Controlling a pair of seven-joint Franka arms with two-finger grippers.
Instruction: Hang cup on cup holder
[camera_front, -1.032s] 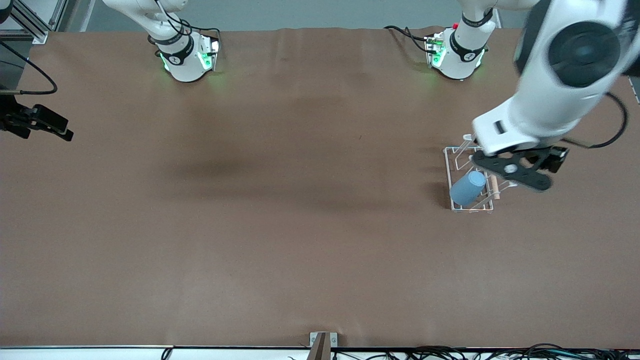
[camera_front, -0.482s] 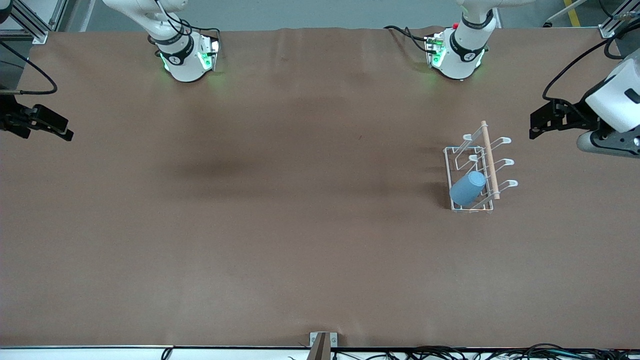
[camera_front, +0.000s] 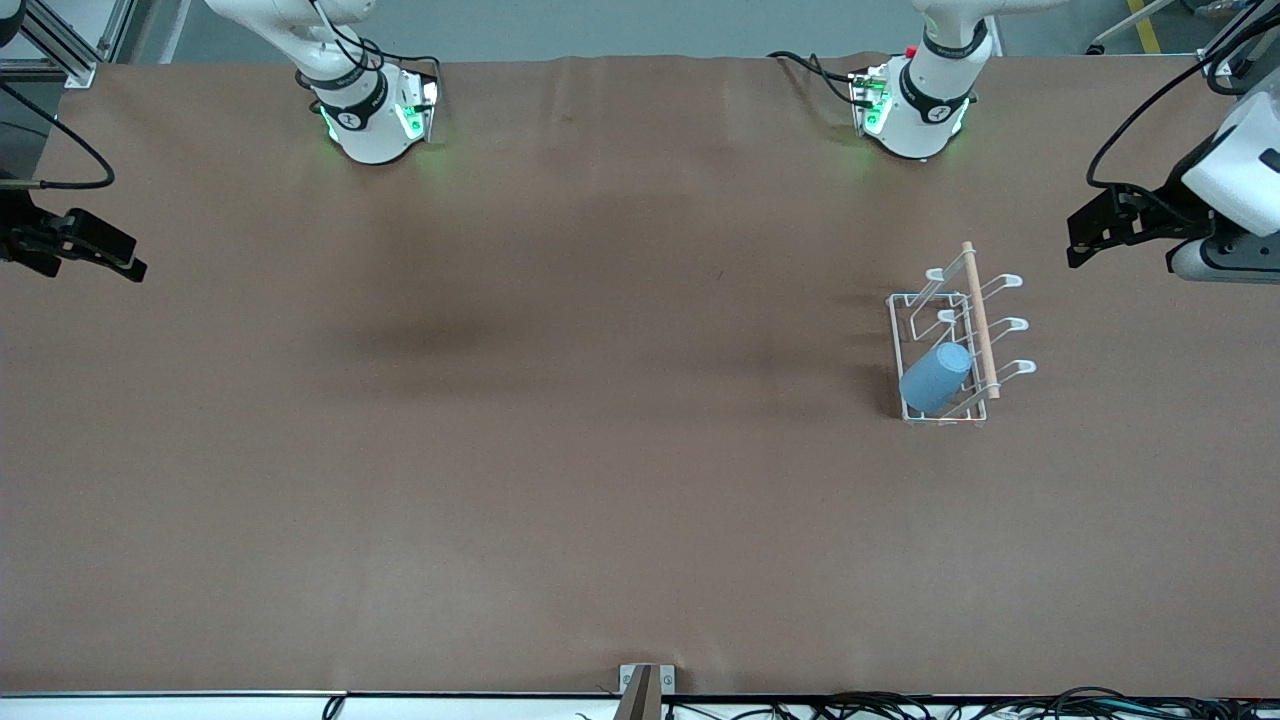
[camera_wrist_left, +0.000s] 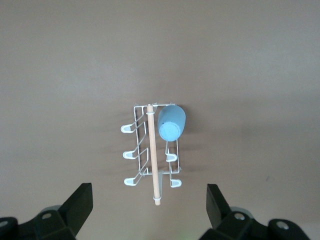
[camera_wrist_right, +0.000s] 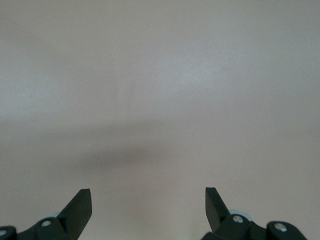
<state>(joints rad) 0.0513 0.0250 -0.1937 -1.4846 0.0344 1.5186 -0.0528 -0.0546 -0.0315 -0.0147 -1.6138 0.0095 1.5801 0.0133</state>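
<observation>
The light-blue cup (camera_front: 935, 377) hangs tilted on a prong of the white wire cup holder (camera_front: 893, 340), at the end nearer the front camera. The wooden dowel (camera_front: 978, 320) runs along the holder's top. In the left wrist view the cup (camera_wrist_left: 171, 124) and cup holder (camera_wrist_left: 131, 155) show from high above. My left gripper (camera_wrist_left: 150, 210) is open and empty, raised over the left arm's end of the table, apart from the holder. My right gripper (camera_wrist_right: 148, 210) is open and empty over bare table at the right arm's end (camera_front: 110, 252).
Both arm bases (camera_front: 375, 115) (camera_front: 915, 105) stand along the table edge farthest from the front camera. A small metal bracket (camera_front: 646, 685) sits at the edge nearest that camera, with cables running along it.
My left gripper has risen a little from high above the cup holder and swung off toward the left arm's end of the table. The cup stays hanging on its prong. The right arm has not moved.
</observation>
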